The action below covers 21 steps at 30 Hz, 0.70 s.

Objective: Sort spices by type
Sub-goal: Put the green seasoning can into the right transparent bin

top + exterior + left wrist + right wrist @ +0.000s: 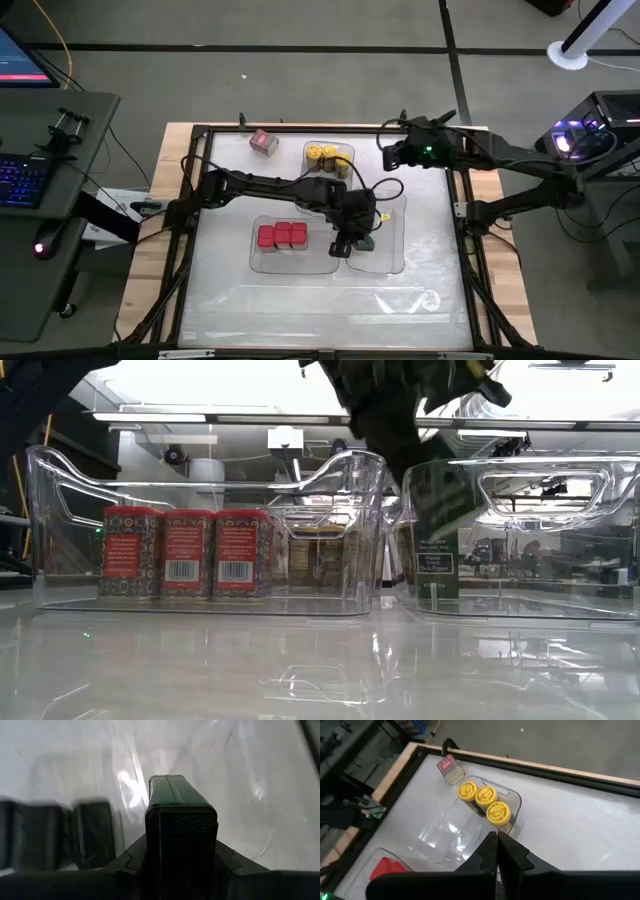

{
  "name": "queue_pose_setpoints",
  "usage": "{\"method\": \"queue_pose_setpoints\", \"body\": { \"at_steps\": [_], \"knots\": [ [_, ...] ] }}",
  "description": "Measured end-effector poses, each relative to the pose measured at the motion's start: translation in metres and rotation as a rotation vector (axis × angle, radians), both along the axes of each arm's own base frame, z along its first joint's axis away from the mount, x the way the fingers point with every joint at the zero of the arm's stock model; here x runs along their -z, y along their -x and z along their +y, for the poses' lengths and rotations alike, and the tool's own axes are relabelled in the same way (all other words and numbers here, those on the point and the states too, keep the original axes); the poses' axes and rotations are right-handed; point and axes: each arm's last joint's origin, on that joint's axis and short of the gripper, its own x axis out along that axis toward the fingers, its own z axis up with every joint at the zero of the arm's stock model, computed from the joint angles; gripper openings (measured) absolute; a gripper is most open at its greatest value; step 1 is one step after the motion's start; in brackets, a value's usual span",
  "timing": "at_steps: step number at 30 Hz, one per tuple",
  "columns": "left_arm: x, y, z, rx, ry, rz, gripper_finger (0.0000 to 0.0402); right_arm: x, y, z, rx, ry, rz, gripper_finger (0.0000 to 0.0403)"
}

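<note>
High view is showing three clear plastic trays on the white table [300, 300]: the near-left tray [262, 262] is holding three red square-topped tins [282, 236] standing in a row, the far tray [345, 148] is carrying three round yellow-lidded jars [328, 155], and the near-right tray [388, 262] is receiving the left tool [350, 243]. That tool is clamping a dark green blocky tin [172, 790] upright between its fingers, inside the near-right tray and just beside the tray of red tins. In the left wrist view, more dark blocky containers [60, 837] are sitting close beside the held tin, though blurred. One more red-topped tin [264, 142] is lying alone near the table's far edge, apart from every tray. The right tool [497, 851] is hanging with its fingers pressed together over the table's far-right part, near the jars.
</note>
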Motion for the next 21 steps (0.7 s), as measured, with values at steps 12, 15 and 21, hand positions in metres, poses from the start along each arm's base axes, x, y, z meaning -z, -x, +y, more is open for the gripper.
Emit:
{"method": "queue_pose_setpoints", "body": {
  "at_steps": [12,15,21],
  "knots": [
    [0.05,-0.01,0.002,-0.038,-0.14,0.124,0.0109,-0.005,-0.003,0.02,-0.148,0.021,-0.032,0.0],
    [0.05,-0.01,0.002,-0.036,-0.146,0.119,0.0109,-0.013,0.008,0.03,-0.158,0.05,-0.067,0.0],
    [0.05,-0.008,0.002,-0.002,-0.179,0.128,0.0141,-0.024,0.027,0.041,-0.147,0.082,-0.125,0.0]
  ]
}}
